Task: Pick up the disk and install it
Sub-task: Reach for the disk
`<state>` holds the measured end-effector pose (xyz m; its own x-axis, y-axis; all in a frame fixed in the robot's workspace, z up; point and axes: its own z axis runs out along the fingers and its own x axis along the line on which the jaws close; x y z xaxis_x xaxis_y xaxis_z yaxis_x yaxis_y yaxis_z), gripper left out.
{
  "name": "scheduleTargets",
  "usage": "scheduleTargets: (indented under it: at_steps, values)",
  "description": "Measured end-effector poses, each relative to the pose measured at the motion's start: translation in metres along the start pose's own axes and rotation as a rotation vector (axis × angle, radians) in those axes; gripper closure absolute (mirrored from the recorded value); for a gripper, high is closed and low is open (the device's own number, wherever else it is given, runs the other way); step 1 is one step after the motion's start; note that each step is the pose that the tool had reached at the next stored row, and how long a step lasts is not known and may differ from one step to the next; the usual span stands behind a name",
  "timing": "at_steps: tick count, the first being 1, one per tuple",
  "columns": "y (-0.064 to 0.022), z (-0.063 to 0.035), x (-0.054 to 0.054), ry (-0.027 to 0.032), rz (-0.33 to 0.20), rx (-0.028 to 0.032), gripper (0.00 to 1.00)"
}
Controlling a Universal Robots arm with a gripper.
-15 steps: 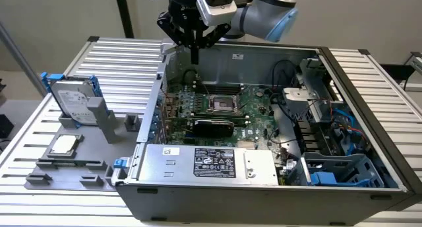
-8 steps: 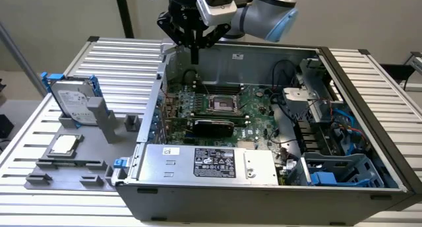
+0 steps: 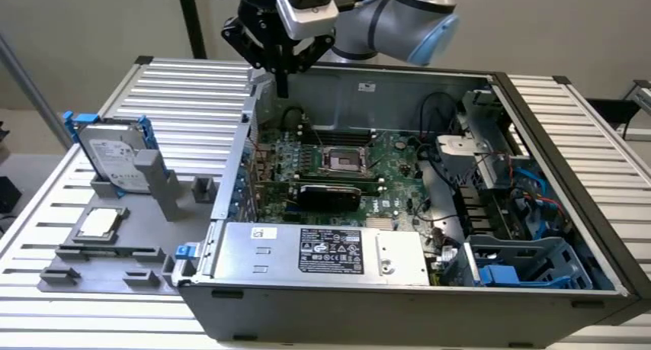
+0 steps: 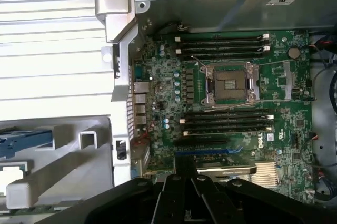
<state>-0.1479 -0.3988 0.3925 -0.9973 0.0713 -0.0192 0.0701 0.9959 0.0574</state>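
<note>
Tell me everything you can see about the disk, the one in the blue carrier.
The disk is a flat, silver-grey, metal-looking rectangle with a white label on its face, framed by a blue plastic carrier. It stands on edge, leaning slightly, in a grey holder on the slatted table, to the exterior view's left of the open case. Only the holder seems to touch it; the gripper is apart, over the case.

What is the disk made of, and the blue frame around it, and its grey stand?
The disk looks like metal: silver-grey with a dull shine. The blue frame looks like plastic: even bright colour, matte, thin rails. The grey stand seems plastic too: flat matte grey, blocky shapes; painted metal is possible.
</note>
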Motion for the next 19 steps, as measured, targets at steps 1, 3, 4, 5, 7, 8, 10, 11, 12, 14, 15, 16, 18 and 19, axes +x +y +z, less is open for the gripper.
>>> scheduleTargets:
  at_steps: [1,3,4,5,7,8,10,11,12,14,15,16,18,19]
  values:
    - [-0.0003,-0.0001,0.005,0.0001,0.000,-0.0001,0.89]
    - [-0.0009,-0.0004,0.014,0.0004,0.000,0.0000,0.89]
    - [-0.0011,-0.0004,0.018,0.0004,0.000,-0.0001,0.89]
    - [-0.0014,-0.0005,0.023,0.0005,0.000,-0.0001,0.89]
    - [-0.0020,-0.0006,0.031,0.0005,0.000,-0.0002,0.89]
    - [-0.0023,-0.0008,0.036,0.0006,0.000,0.0000,0.89]
    - [-0.0028,-0.0009,0.045,0.0008,0.000,-0.0001,0.89]
    - [-0.0031,-0.0009,0.050,0.0008,0.000,-0.0001,0.89]
    - [-0.0033,-0.0011,0.054,0.0010,0.000,0.0000,0.89]
    - [-0.0037,-0.0011,0.063,0.0013,0.000,-0.0001,0.89]
    - [-0.0039,-0.0012,0.068,0.0015,0.000,0.0000,0.89]
    - [-0.0041,-0.0012,0.073,0.0016,0.000,0.0000,0.89]
    - [-0.0043,-0.0013,0.082,0.0020,0.000,0.0000,0.89]
    - [-0.0043,-0.0013,0.086,0.0022,0.000,0.0000,0.89]
